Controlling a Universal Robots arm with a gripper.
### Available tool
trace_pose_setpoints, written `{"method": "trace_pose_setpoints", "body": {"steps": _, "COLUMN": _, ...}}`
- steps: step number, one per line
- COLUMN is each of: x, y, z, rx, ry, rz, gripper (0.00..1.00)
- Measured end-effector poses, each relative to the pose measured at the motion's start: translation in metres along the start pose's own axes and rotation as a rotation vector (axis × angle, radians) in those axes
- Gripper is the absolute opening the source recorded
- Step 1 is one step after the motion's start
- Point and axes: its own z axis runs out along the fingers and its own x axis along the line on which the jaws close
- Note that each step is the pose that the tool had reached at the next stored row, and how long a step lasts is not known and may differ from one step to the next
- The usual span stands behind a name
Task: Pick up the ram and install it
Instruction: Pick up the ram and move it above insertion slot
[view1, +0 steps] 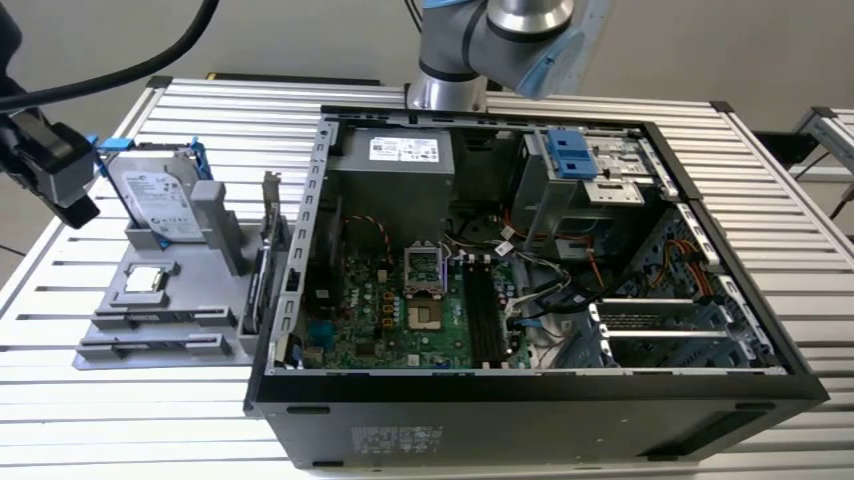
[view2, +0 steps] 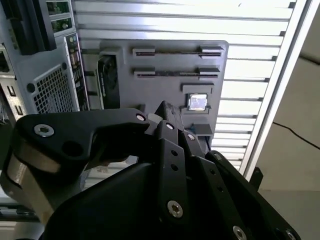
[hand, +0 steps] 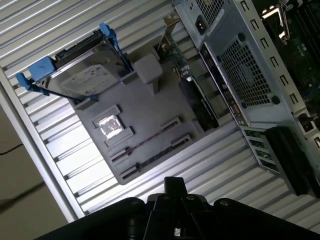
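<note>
The black linkage of the claw crowds the foreground in both wrist views. It hangs above a grey tray and apart from it. The claw is shut.

At the exterior view's left edge the claw sits tilted over the tray's far end, and a thick black cable curves up and away from it. Just below it, the tray carries a hard drive in a blue frame, propped on edge, and a square silver processor chip lying flat. At the tray's near end is the ram, which appears to be two thin dark sticks resting on edge in parallel holders, one beside the other.

Further right, just beside the tray, an open computer case lies on its side. Its green motherboard faces up, with bundles of wiring at its right. Behind the case, the arm rises from its base and runs out of the top of the frame.

Everything stands on a ribbed aluminium table. Pale floor shows past the table's edge in the first wrist view.
</note>
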Motion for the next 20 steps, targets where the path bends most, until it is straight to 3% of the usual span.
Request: {"method": "trace_pose_setpoints", "body": {"steps": 20, "x": 0.0000, "y": 0.0000, "z": 0.0000, "rx": 0.0062, "ry": -0.0054, "rz": 0.200, "gripper": 0.00}}
